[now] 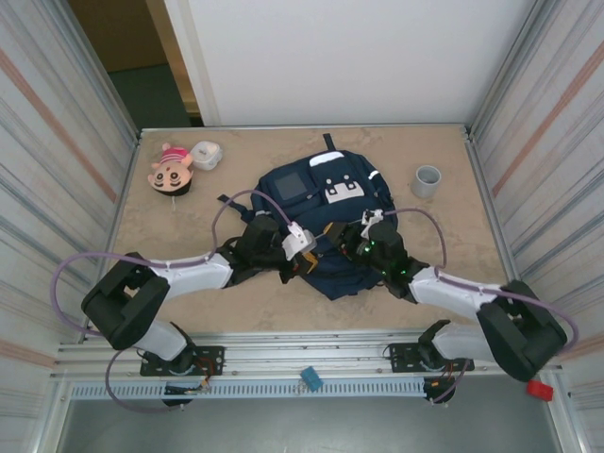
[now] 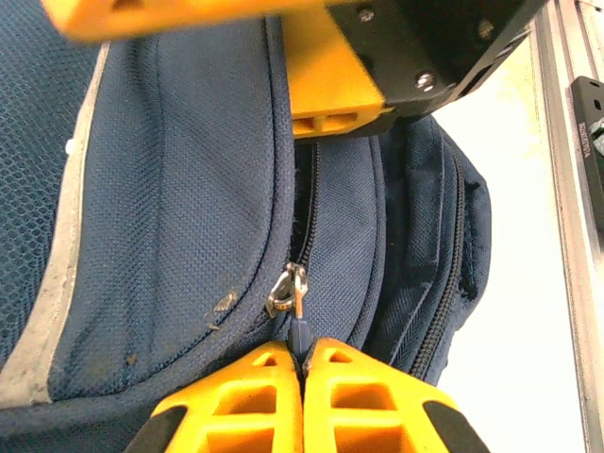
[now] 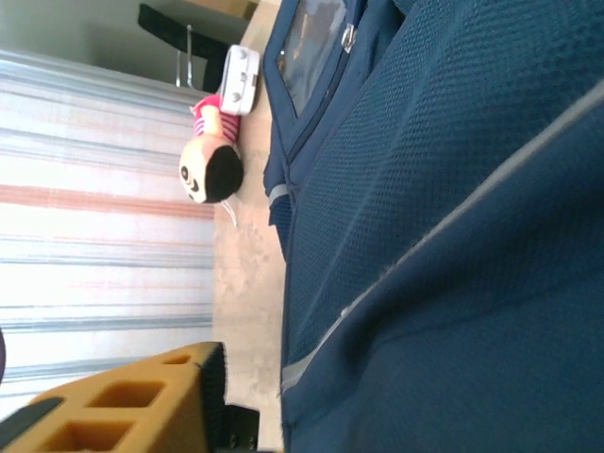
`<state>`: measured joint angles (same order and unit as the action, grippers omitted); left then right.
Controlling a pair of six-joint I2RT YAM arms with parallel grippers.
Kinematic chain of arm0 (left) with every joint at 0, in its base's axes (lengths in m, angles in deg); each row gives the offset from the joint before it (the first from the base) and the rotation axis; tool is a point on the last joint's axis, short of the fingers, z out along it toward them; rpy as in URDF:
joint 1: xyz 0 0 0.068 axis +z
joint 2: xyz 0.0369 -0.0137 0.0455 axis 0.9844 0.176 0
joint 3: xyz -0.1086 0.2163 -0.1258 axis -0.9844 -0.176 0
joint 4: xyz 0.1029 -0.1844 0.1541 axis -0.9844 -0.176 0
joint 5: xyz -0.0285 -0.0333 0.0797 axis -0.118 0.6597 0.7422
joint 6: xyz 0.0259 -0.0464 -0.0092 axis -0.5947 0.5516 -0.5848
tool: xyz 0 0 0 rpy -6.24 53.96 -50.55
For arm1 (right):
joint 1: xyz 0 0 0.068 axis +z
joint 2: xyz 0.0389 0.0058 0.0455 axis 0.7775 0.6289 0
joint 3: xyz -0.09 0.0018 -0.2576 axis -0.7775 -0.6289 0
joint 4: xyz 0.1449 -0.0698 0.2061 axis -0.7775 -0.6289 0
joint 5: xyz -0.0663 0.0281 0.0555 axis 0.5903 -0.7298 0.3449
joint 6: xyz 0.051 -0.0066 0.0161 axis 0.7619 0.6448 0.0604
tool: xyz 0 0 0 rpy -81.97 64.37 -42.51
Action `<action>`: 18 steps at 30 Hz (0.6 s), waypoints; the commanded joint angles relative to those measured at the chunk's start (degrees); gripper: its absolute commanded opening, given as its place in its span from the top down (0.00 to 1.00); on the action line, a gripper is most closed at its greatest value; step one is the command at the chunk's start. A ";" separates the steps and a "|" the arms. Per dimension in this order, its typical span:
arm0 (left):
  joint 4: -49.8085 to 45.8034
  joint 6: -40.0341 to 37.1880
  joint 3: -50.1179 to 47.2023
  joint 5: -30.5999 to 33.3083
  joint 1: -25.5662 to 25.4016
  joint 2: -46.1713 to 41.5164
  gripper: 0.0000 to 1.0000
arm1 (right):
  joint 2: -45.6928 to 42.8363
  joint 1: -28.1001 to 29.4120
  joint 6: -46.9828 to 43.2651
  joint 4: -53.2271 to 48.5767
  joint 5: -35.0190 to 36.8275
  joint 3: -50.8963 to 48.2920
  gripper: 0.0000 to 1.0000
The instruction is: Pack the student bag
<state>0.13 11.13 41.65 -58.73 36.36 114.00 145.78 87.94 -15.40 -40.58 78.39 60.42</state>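
Zipper work looks to be the step in hand: opening the student bag so things can go in. Just beyond the arm bases, the bag lies flat at the middle of the table, with both grippers on its near end. The left gripper is fully closed, its yellow fingertips pinching the dark zipper pull that hangs from the metal slider. To do it well, I judge the pull should be drawn along the line of the teeth, low and steady. The tab is thin and could slip from the pads if lifted away. The right gripper sits just beyond it on the bag. It is partly open and has no hold of fabric. It would help most by pinning the bag so the pack does not drag with the slider.

The left wrist camera gives the slider, the tab and a second zip track beside them in detail; from overhead these are hidden under the arms. The overhead camera gives the layout: a doll and a small white case at the far left, a grey cup at the far right, all well apart from the bag. The right wrist camera looks along the bag's fabric to the doll and case.
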 commanded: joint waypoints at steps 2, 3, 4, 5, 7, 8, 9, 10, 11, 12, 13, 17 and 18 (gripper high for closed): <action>0.45 0.22 -0.01 2.54 -0.53 -2.17 1.00 | -10.98 -2.97 -7.25 -16.80 -2.51 1.17 0.47; -0.21 0.02 -0.12 3.10 -0.45 -2.39 1.00 | -14.66 -3.90 -8.19 -20.51 -2.45 0.84 0.45; -0.62 -0.12 -0.33 3.67 -0.43 -2.45 1.00 | -18.05 -5.09 -9.53 -24.64 -2.54 0.84 0.44; -0.69 -0.28 -0.55 3.97 -0.44 -2.48 1.00 | -20.67 -6.27 -10.97 -28.24 -2.82 1.25 0.42; -0.64 -0.09 -1.03 4.29 -0.43 -2.61 1.00 | -25.22 -10.01 -14.71 -36.66 -4.69 2.94 0.35; -0.64 0.18 -1.07 4.36 -0.44 -2.58 1.00 | -26.67 -12.47 -16.64 -40.76 -6.61 4.16 0.33; -0.62 0.36 -1.07 4.12 -0.41 -2.72 1.00 | -27.30 -15.45 -18.24 -44.21 -8.32 5.39 0.32; -0.70 0.38 -1.06 4.03 -0.41 -2.74 1.00 | -27.35 -17.94 -19.43 -46.27 -10.25 6.08 0.31; -0.83 0.34 -0.98 3.92 -0.57 -2.68 1.00 | -26.95 -20.74 -20.17 -47.27 -12.68 6.43 0.31; -0.99 0.26 -0.92 3.91 -0.59 -2.69 1.00 | -26.10 -23.13 -20.30 -46.95 -15.49 6.31 0.30; -1.10 0.24 -0.79 3.95 -0.77 -2.73 1.00 | -25.05 -24.66 -20.19 -45.89 -17.79 6.06 0.30; -1.41 0.73 -0.48 4.37 -1.35 -2.71 1.00 | -20.75 -25.42 -16.71 -36.31 -23.47 4.06 0.35; -1.88 1.16 -0.17 4.85 -1.70 -2.71 1.00 | -20.12 -25.04 -15.59 -33.34 -24.26 3.18 0.35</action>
<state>-0.94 11.46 41.12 -54.79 35.52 113.61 124.45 62.54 -31.66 -78.55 60.97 65.10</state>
